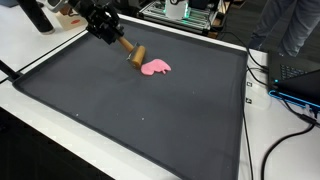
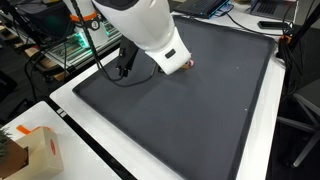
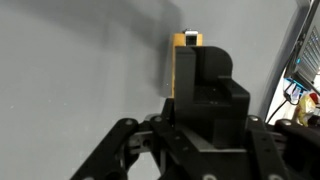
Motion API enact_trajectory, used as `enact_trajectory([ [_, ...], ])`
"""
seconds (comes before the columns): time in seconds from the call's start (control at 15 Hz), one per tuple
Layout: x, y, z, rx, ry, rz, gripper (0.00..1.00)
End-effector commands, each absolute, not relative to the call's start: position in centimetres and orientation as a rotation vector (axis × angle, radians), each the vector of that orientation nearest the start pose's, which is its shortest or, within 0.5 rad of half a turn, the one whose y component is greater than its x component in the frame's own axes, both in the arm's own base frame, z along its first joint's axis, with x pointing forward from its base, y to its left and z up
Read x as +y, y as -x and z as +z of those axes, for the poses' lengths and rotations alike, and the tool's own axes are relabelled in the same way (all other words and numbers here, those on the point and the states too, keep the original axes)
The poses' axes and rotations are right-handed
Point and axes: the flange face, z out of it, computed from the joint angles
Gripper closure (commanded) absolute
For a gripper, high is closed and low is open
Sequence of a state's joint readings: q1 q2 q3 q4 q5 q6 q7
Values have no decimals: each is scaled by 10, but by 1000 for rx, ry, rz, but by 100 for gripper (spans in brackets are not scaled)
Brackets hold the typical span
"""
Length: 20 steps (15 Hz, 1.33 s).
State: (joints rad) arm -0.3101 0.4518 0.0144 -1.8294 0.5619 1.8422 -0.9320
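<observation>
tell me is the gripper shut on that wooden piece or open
Shut on it: in an exterior view the wooden piece slants out of the gripper, and the wrist view shows it clamped there.

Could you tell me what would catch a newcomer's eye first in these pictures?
The bright pink object stands out most, lying alone near the far edge of the large dark mat. Right beside it, the gripper grips a wooden tool whose end points at the pink object; whether they touch cannot be told. In an exterior view, the bulky white arm fills the upper middle, above the mat.
</observation>
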Motion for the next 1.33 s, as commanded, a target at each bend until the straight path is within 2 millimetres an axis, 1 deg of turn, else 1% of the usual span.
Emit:
enact_trajectory([
  [0.0,-140,-583,270,-393,2390,67,76],
  [0.53,-132,-581,282,-377,2414,68,76],
  [0.87,-120,-580,298,-375,2444,60,76],
  [1.07,-106,-580,313,-388,2473,52,76],
  [1.27,-86,-578,334,-416,2526,36,76],
])
